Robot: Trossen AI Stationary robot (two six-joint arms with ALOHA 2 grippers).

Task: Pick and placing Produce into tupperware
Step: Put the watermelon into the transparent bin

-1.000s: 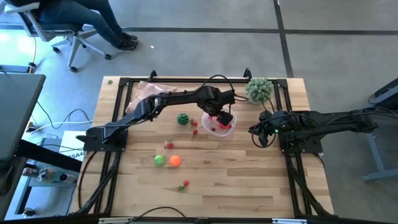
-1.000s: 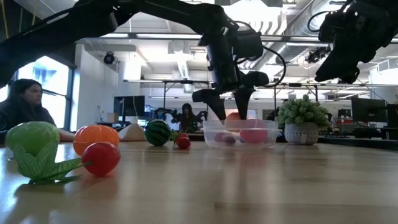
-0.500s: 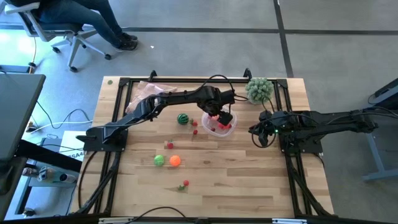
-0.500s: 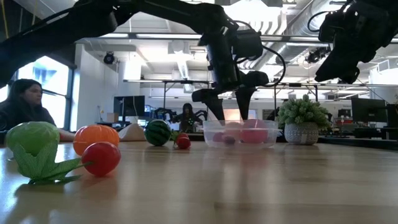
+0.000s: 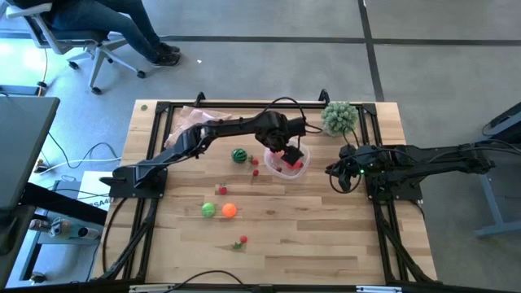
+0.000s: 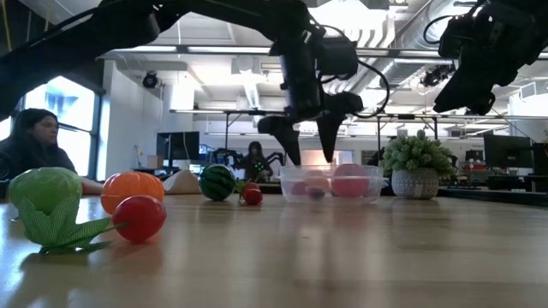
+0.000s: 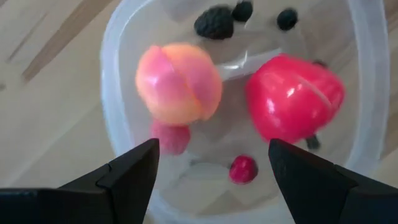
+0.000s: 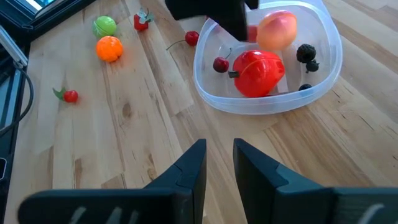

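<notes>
Clear plastic tupperware (image 5: 286, 165) sits just right of centre towards the back of the wooden table (image 5: 326, 244), and the left pincer (image 6: 308, 147) hangs just above its rim with fingers spread and nothing between them. Inside the tub lie a peach-coloured fruit (image 7: 179, 83), a big red piece (image 7: 293, 98), a small red berry (image 7: 243, 168) and dark berries (image 7: 214, 22), while the striped green ball (image 5: 238, 155), orange ball (image 5: 229, 210) and green ball (image 5: 209, 210) sit out on the wood. Off to the right, beside the tub, the right pincer (image 8: 217, 163) waits with its fingers a narrow gap apart, holding nothing.
</notes>
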